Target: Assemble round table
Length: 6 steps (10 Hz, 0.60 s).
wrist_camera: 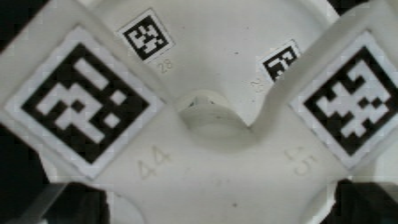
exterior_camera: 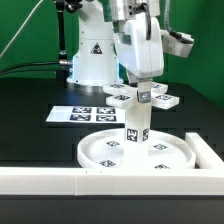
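The large rimmed round disc (exterior_camera: 105,152) lies flat near the front wall. The short square-sided post (exterior_camera: 135,128) stands upright at its middle. The flat cross-shaped foot piece (exterior_camera: 122,99) sits level on top of the post, its tagged arms spreading to both sides. My gripper (exterior_camera: 143,96) reaches straight down onto the middle of the foot piece. In the wrist view the foot piece (wrist_camera: 196,120) fills most of the frame, showing several tags. The dark fingers (wrist_camera: 32,200) flank it on both sides, and the gripper (wrist_camera: 210,205) is open. The post is hidden there, but the disc shows behind the foot piece.
The marker board (exterior_camera: 82,113) lies flat behind the disc toward the exterior view's left. The long white border wall (exterior_camera: 60,180) runs along the front and turns back at the exterior view's right (exterior_camera: 206,150). The arm's white base (exterior_camera: 92,55) stands at the back.
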### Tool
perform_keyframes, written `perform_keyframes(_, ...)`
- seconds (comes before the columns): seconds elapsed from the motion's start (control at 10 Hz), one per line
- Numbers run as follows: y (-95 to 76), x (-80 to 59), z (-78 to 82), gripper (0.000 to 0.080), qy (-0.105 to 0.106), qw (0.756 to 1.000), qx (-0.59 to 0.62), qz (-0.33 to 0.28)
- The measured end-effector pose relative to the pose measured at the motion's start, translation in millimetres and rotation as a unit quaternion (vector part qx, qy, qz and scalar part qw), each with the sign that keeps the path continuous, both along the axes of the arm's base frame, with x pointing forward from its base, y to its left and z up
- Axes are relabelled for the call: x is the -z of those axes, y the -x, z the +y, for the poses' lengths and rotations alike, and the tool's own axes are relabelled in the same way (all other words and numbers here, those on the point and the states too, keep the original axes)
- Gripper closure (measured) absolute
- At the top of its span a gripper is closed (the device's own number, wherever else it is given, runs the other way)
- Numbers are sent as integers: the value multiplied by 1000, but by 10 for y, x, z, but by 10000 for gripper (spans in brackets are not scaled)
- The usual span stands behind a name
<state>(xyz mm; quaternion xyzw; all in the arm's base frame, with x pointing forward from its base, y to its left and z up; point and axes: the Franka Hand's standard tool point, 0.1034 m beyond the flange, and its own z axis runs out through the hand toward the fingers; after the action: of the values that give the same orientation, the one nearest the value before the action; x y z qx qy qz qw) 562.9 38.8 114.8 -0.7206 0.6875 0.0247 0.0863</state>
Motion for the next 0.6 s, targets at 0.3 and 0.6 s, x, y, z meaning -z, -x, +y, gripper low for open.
perform_keyframes(0.3, -6, -278, 32, 151, -26, 999, 0, -27)
perform_keyframes(0.6, 1, -249, 32, 151, -22, 998, -39, -32)
